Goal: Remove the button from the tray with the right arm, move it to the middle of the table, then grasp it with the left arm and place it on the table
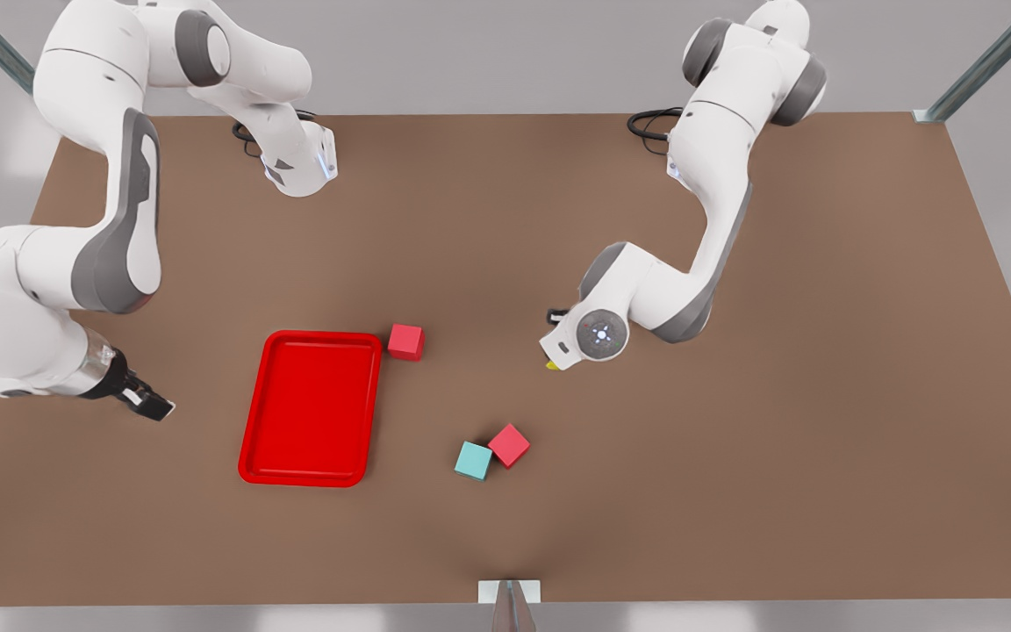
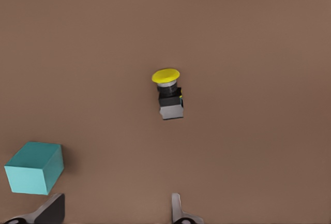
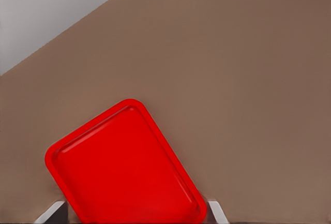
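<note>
The yellow-capped, grey-bodied push-button is lying alone on the brown worktop at mid-frame, beneath the left gripper, hovering open and empty; the right gripper, also open, is waiting left of the empty red tray. Light and rigid, the button looks best pinched across its boxy body.

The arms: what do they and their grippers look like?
Both are glossy white with grey joint covers, a black cable coiled at each base and a lit round wrist disc. The right gripper, beside the tray, is black; the left gripper, near the button, has grey fingers.
</note>
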Controlling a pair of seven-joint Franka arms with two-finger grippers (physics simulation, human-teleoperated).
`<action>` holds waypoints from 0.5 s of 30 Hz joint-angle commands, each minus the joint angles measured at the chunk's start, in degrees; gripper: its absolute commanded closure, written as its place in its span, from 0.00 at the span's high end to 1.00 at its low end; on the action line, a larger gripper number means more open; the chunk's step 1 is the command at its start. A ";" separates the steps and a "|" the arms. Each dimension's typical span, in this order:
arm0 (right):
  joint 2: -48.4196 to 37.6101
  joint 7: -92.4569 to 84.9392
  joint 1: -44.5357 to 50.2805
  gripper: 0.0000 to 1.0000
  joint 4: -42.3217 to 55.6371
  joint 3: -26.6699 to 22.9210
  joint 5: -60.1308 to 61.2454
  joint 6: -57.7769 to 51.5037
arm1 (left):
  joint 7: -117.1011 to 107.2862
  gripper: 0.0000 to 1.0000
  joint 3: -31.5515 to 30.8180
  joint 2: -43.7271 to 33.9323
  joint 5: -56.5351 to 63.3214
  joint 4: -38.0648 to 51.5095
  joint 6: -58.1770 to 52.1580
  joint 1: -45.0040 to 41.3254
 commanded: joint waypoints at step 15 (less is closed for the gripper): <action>0.61 -34.70 -8.90 1.00 2.11 8.82 0.48 -5.12 | -17.83 1.00 -0.31 11.94 -0.73 5.32 8.18 -0.78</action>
